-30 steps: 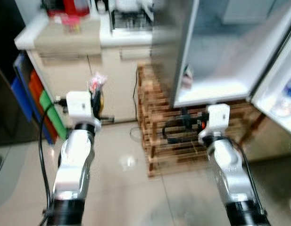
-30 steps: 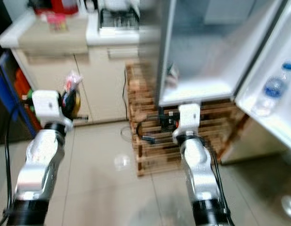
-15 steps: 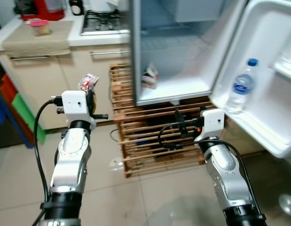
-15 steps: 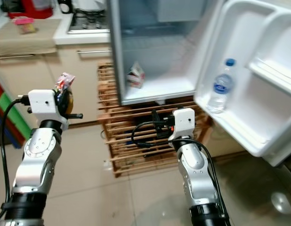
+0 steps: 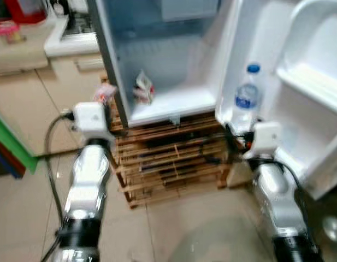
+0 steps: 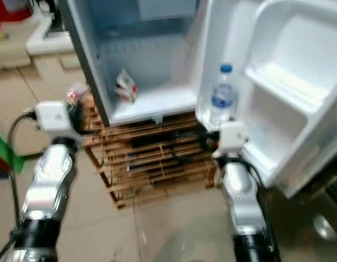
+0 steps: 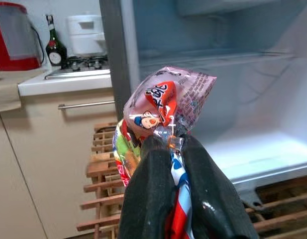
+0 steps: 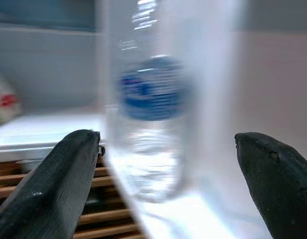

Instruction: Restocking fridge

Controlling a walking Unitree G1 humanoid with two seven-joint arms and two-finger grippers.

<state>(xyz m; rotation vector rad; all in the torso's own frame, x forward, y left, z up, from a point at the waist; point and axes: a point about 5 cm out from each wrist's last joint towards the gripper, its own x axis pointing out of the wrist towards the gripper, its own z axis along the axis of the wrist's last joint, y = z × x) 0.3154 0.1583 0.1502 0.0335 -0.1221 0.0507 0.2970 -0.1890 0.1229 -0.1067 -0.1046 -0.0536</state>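
Gripping an upright snack packet (image 7: pixel 165 102), left hand (image 7: pixel 175 189).

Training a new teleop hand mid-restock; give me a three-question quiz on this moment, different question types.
1. True or false: the left pincer is empty.
2. Where does the water bottle stand? A) fridge floor B) door shelf C) wooden pallet
3. Fill in: the right pincer is ____, facing the bottle.

Key: 1. False, it is shut on a snack packet. 2. B. 3. Open.
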